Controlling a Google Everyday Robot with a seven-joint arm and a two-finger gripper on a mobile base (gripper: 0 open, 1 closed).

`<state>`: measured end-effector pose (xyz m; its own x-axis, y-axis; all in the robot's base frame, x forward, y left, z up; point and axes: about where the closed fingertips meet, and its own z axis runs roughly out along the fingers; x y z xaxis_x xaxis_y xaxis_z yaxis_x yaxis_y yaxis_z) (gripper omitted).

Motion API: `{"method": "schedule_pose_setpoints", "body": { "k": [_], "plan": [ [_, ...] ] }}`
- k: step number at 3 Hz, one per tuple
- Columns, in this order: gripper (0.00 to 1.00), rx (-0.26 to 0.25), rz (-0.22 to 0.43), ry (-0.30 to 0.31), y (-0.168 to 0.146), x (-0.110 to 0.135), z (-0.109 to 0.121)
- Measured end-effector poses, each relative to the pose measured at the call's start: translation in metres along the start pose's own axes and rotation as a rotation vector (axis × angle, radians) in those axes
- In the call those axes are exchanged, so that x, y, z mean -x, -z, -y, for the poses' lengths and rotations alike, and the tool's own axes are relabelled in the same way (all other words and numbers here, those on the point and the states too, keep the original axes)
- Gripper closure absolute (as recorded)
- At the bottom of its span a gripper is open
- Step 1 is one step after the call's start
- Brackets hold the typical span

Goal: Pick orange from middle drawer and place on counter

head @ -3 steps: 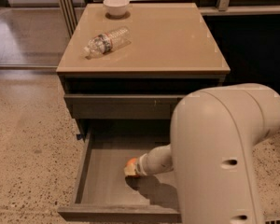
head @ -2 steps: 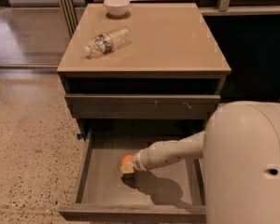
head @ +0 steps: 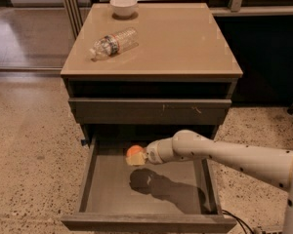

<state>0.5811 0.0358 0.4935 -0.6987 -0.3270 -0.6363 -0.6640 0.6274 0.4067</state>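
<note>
The orange point(head: 133, 151) is a small round fruit held in my gripper point(head: 136, 157), lifted above the floor of the open middle drawer point(head: 117, 194); its shadow falls on the drawer bottom below. My white arm point(head: 224, 155) reaches in from the right at the level of the drawer's top edge. The gripper is shut on the orange. The tan counter point(head: 180, 38) is the top of the cabinet, above and behind the gripper.
A clear plastic bottle point(head: 113, 42) lies on its side on the counter's left half. A white bowl point(head: 123, 6) stands at the counter's back left corner. A closed drawer front point(head: 149, 112) with scratch marks sits above the open drawer. Speckled floor surrounds the cabinet.
My arm has drawn back out of the foreground and the gripper has lifted the orange off the drawer bottom, up and slightly toward the drawer's back.
</note>
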Motion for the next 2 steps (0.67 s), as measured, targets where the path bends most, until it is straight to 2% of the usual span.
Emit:
{"method": "schedule_pose_setpoints", "body": {
  "k": [1,2],
  "plan": [
    [1.00,-0.035,0.083,-0.017,0.105,0.030,0.003],
    [1.00,-0.110,0.148,-0.026,0.213,0.057,0.025]
  ]
}}
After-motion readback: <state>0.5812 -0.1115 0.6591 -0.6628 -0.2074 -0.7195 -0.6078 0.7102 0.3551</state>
